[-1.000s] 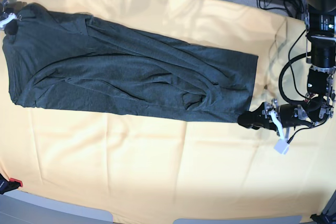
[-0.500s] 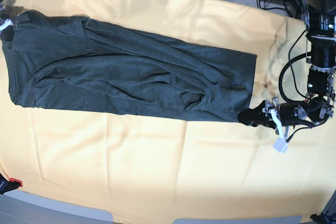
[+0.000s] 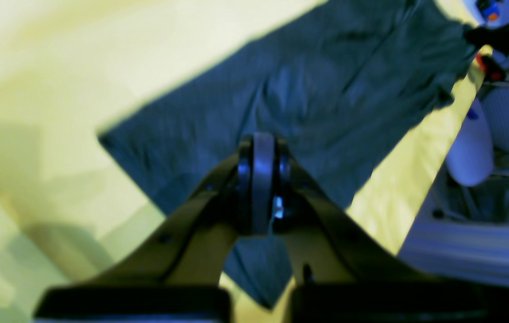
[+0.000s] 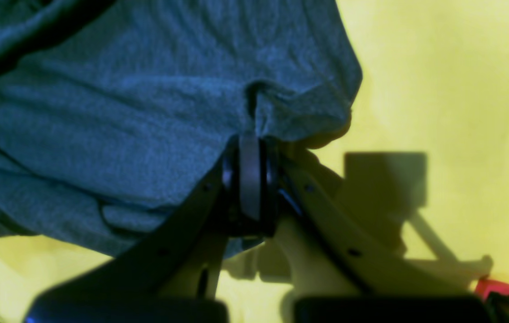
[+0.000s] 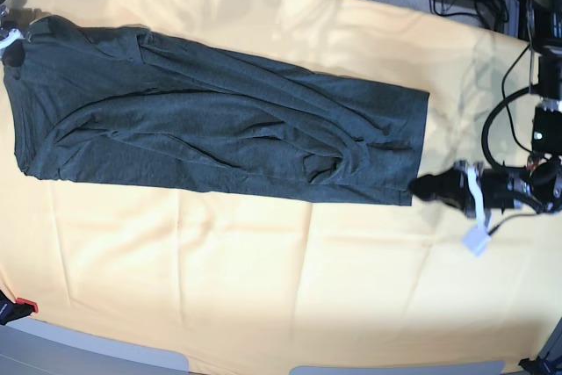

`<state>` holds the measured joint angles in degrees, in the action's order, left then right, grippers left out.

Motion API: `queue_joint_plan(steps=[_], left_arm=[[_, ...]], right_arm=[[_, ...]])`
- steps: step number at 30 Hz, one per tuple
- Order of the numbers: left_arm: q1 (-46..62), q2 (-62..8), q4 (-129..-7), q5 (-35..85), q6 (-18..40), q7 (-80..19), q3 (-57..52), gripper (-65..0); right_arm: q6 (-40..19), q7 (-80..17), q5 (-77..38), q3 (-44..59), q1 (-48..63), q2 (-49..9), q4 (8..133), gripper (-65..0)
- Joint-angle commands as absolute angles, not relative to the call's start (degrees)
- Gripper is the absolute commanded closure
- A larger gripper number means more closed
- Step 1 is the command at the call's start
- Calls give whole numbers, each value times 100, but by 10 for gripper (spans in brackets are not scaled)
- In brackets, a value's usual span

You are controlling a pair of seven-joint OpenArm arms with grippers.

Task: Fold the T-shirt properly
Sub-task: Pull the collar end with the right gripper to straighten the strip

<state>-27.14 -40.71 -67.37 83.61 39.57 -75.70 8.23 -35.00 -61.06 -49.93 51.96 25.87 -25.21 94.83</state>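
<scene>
Here we have the long, dark grey-green knit T-shirt lying flat on the pale yellow-orange cloth that covers the table. The T-shirt is already folded into a long strip, so it looks like we are partway through the job.

Our left gripper is just above the strip's near corner at one end. Its jaws are closed tight together. In the left wrist view some of the T-shirt's corner shows under the closed tips, but the gripper is clear of the corner and holds nothing.

Our right gripper is at the far end of the T-shirt. Its jaws are closed on a bunched bit of the T-shirt's edge, and the fabric puckers up right where it bites.

We think each gripper is to take one end so the strip stays straight when we lift it. If one corner slips, the fold will come out crooked.
</scene>
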Motion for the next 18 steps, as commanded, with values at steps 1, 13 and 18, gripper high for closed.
queue_joint_plan(steps=[1,13,18], left_arm=[[-2759,-4182,-6855,8500,4000,-7533,779,0],[-2272,-4206,-7019,8500,4000,-7555,779,0],[-2270,-4206,-7019,8500,4000,-7509,779,0]], right_arm=[[-3516,-6023,-5061,5249,2587,-2665,9557,0],[-3107,-6020,-5124,5249,2473,-2665,9557,0],[-3551,-6020,-5575,5249,2394,-2663,9557,0]])
